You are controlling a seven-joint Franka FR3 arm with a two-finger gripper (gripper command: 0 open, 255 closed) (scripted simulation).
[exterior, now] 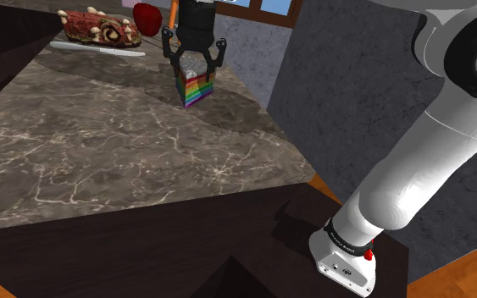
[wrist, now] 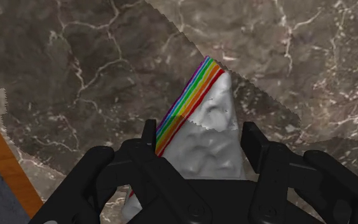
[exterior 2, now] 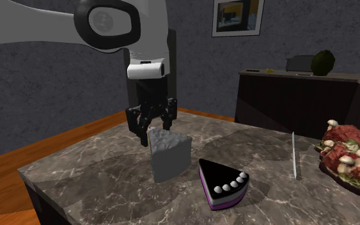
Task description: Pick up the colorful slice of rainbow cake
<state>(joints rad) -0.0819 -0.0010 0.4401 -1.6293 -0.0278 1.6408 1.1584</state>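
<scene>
One slice of rainbow cake (exterior: 197, 85) stands upright on the marble surface (exterior: 101, 152), close to its edge on the shoulder view's right. From the shoulder I get its striped face, red through violet under pale icing. The second exterior view gives me the other side, plain grey with a bumpy top. The wrist view looks down on the wedge: lumpy white icing, with stripes running along one flank to the point.

The gripper (exterior: 196, 63) sits directly over it, fingers (wrist: 258, 149) spread, one on each flank of the wide end. In the wrist view one finger seems to touch the striped flank, while a sliver of gap shows at the other, so I read no pinch.

The second exterior view adds a dark slice (exterior 2: 223, 185) dotted with white pearls, lying just beside the rainbow one. Further along are a knife (exterior 2: 294, 155) and a mushroom-studded roll (exterior 2: 351, 156). From the shoulder, both lie toward the far corner, with a red round thing (exterior: 147, 17) near them.
</scene>
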